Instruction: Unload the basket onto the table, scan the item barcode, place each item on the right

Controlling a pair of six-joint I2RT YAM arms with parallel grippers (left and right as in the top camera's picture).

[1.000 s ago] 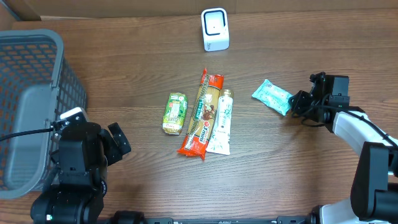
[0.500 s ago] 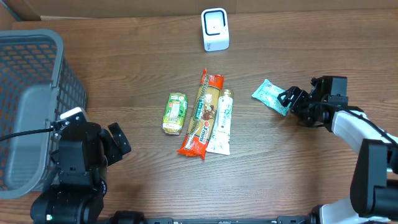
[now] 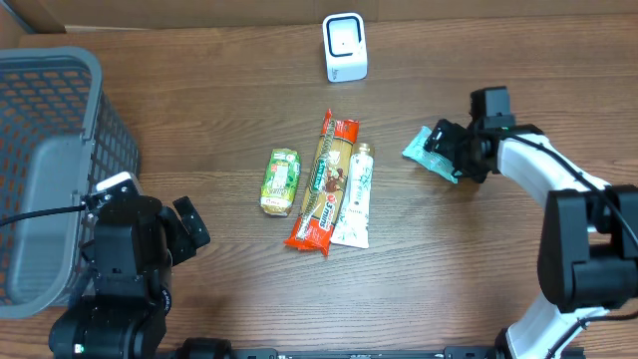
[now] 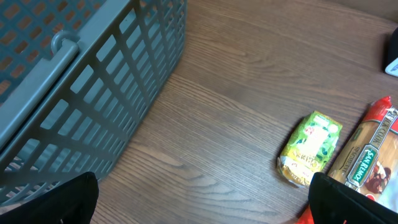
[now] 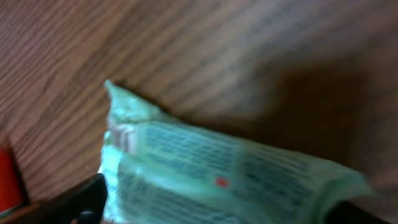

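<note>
A teal packet lies on the wooden table at the right. My right gripper is open over its right end, one finger on each side. In the right wrist view the packet fills the space between the dark fingertips, blurred, with printed text facing up. The white scanner stands at the back centre. My left gripper hangs open near the front left with nothing between its fingers, over bare wood beside the basket.
A grey mesh basket takes up the left side. In the middle lie a green packet, a long red pasta packet and a white tube, side by side.
My right gripper has opened from shut and swung back and left, over the teal packet's end. The packet has hardly moved. The left arm has stayed still.
</note>
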